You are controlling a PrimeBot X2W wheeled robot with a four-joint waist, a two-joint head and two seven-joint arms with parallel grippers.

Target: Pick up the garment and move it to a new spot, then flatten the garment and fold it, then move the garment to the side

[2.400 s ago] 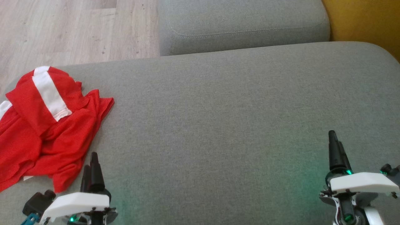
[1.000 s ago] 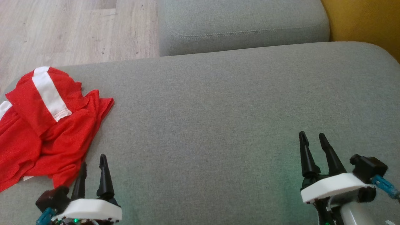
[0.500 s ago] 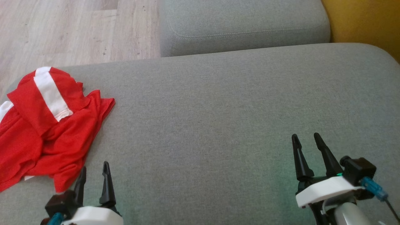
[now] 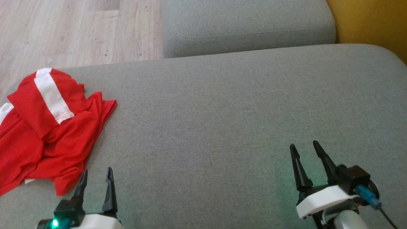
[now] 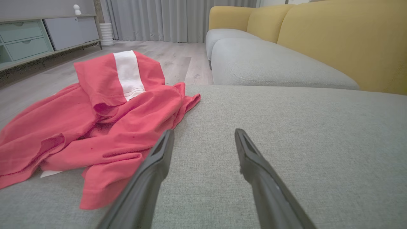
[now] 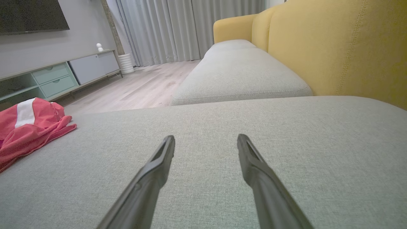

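Red shirt [image 4: 47, 133] heaped at seat cushion's [image 4: 222, 111] left edge; left gripper [image 4: 97, 170] just beside it, right gripper [image 4: 303, 144] well apart, both fingers spread empty, likely readied for pickup.

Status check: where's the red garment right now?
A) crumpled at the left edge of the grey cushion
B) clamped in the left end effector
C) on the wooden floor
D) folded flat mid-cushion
A: the red garment lies bunched in a heap at the left edge of the grey cushion, while the left end effector stands open beside it with nothing between its fingers.
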